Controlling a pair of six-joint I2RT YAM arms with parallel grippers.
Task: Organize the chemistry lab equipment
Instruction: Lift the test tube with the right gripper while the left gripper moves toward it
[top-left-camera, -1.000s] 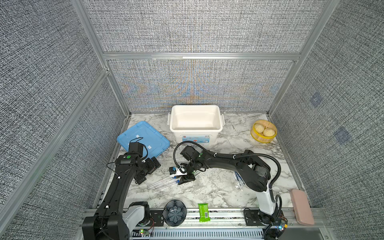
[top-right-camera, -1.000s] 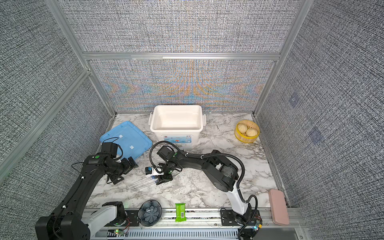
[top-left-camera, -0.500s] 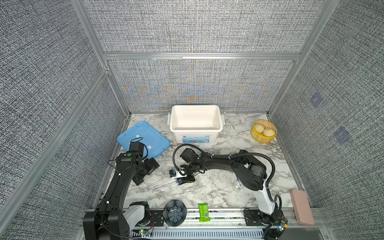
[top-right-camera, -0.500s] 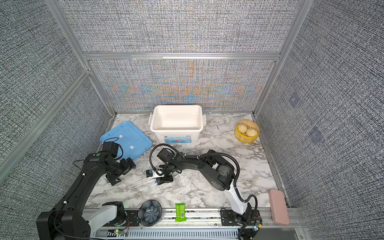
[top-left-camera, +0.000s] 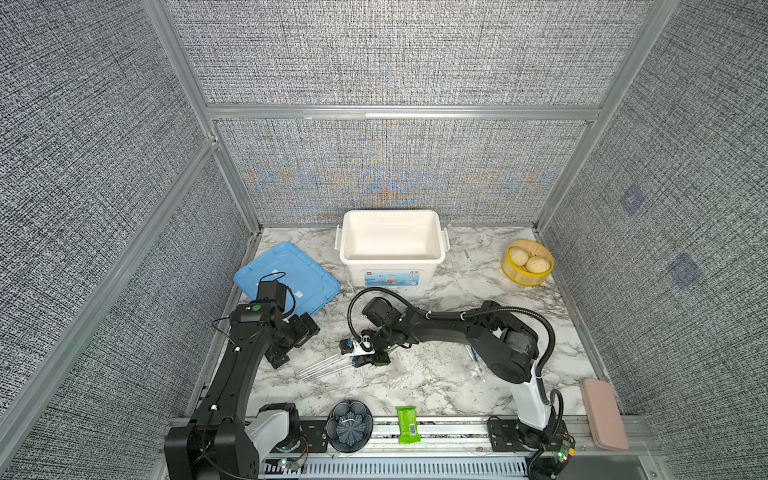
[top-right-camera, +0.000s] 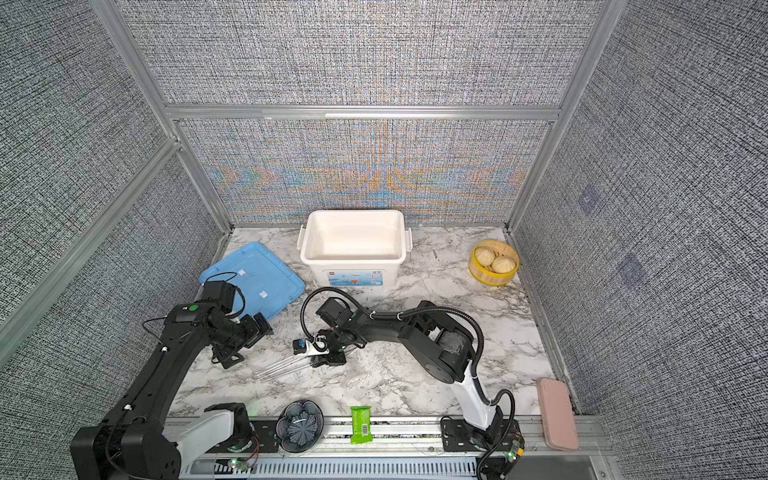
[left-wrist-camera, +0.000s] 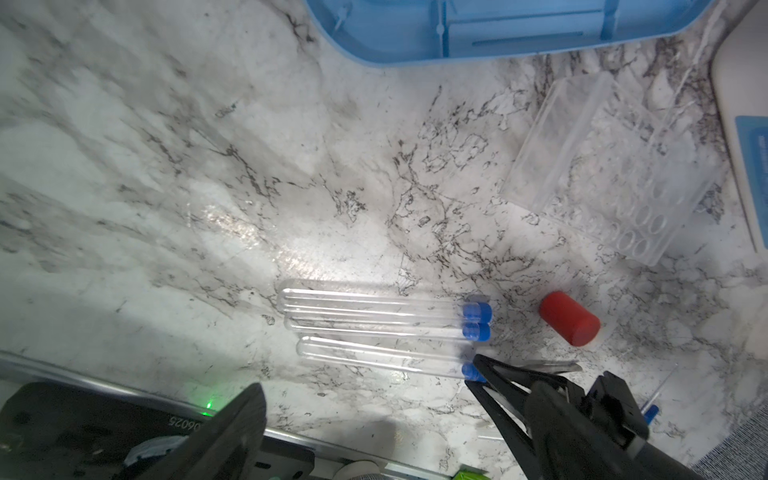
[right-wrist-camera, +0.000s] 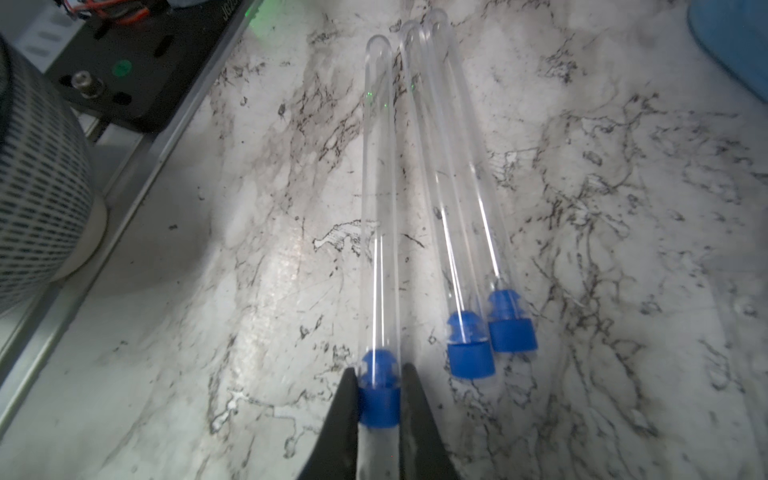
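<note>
The left gripper (top-left-camera: 296, 341) hangs spread wide and empty above the bench's (top-left-camera: 419, 386) front-left part, beside the blue lid (top-left-camera: 286, 274). To its right, three blue-capped test tubes (top-left-camera: 322, 368) lie side by side near the front edge, caps pointing right. The right gripper (right-wrist-camera: 379, 386) pinches the front tube (right-wrist-camera: 378, 208) by its blue cap (right-wrist-camera: 379, 409) alone (a short hold at one end). Lifted from there, the long clear body could droop, swing or pull free of the cap. Its far end might also nudge the two neighbouring tubes (right-wrist-camera: 455, 187) into rolling.
</note>
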